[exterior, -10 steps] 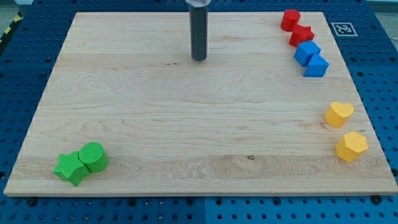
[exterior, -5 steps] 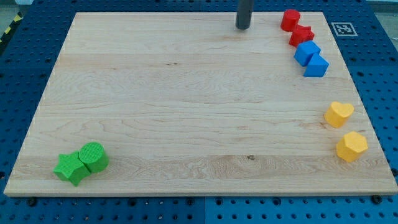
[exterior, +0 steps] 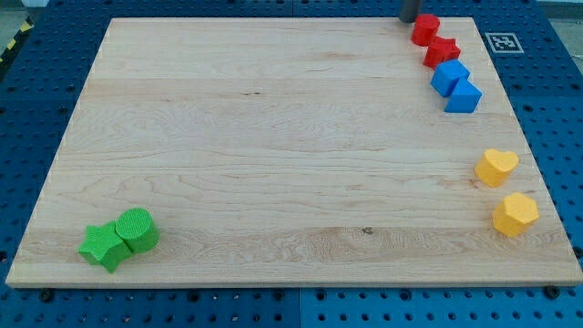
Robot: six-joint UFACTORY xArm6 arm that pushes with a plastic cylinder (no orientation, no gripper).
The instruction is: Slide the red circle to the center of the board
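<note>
The red circle (exterior: 424, 29) sits at the top right corner of the wooden board (exterior: 273, 155). A red star-shaped block (exterior: 442, 51) touches it just below and to the right. My tip (exterior: 408, 19) is at the view's top edge, just left of and above the red circle, very close to it; only the rod's lowest end shows.
Two blue blocks (exterior: 449, 76) (exterior: 463, 96) lie below the red ones along the right side. A yellow heart (exterior: 496, 167) and a yellow hexagon (exterior: 516, 214) sit lower right. A green circle (exterior: 137, 229) and a green star (exterior: 103, 246) sit at the bottom left.
My tip has moved from the top middle of the board rightward and up, ending beside the red circle. No block has moved.
</note>
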